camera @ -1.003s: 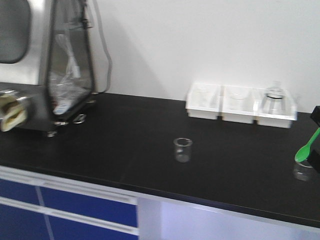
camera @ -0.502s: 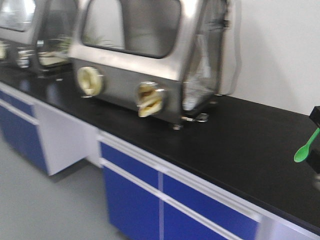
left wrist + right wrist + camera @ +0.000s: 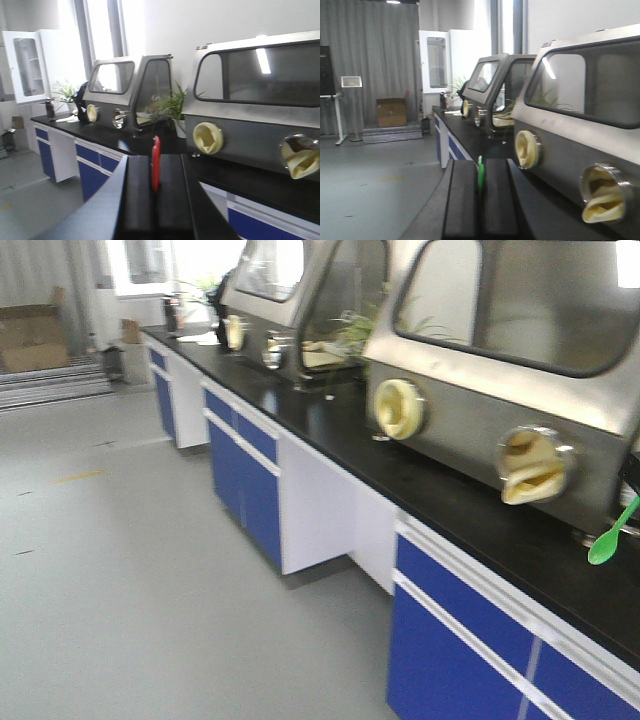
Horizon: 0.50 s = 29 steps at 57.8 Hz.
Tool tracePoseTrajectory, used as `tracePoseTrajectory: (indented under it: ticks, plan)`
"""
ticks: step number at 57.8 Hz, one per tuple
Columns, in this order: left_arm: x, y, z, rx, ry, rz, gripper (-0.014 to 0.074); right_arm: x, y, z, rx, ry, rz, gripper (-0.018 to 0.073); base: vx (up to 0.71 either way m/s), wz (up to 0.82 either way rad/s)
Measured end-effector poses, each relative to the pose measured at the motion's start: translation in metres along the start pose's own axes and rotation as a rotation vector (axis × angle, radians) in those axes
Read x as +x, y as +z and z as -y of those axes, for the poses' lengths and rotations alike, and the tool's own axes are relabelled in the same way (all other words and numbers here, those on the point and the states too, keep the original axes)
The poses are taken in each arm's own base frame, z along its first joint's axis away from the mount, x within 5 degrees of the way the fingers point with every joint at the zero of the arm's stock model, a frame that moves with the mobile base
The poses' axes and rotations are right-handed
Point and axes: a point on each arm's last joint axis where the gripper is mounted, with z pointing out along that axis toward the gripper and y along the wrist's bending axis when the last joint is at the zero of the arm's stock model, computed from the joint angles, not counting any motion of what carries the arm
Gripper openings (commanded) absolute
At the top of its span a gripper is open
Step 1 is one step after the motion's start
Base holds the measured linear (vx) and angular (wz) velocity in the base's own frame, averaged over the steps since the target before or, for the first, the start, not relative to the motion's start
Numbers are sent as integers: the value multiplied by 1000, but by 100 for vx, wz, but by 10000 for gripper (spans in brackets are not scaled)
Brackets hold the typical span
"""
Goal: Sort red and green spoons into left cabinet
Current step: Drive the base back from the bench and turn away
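Closest to me, my left claw [image 3: 155, 158] is clamped on the red spoon [image 3: 156, 170], which stands upright between the dark pads. My right claw [image 3: 480, 161] is clamped the same way on the green spoon [image 3: 480, 176]; in the front view its bowl hangs downward at the right edge. I judge this to be the carrying stage, with nothing yet shelved. The job now is a firm, even squeeze and quiet arms, because these thin handles could pivot or slip if I jolt. Just beside me on the right runs the black desk [image 3: 330, 430] over blue drawer fronts [image 3: 450, 640], with steel glove boxes [image 3: 500, 370] sitting on it. I should steer wide of that edge and the yellowish ports [image 3: 398, 408] so the green bowl never brushes them. The grey floor [image 3: 120, 570] ahead looks open for driving. Far off, past the end of the desk, stands a white cabinet [image 3: 437, 60] with a glazed door swung open. I take that as my goal, and I should arrive facing it squarely before reaching in.
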Motion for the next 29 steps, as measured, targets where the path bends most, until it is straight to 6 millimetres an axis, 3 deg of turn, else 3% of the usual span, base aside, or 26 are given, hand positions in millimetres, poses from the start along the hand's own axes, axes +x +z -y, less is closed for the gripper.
tracePoseTrajectory:
  ticks: [29]
  plan:
    - [0, 0, 0, 0, 0, 0, -6, 0, 0, 0, 0, 0, 0, -9, 15, 52]
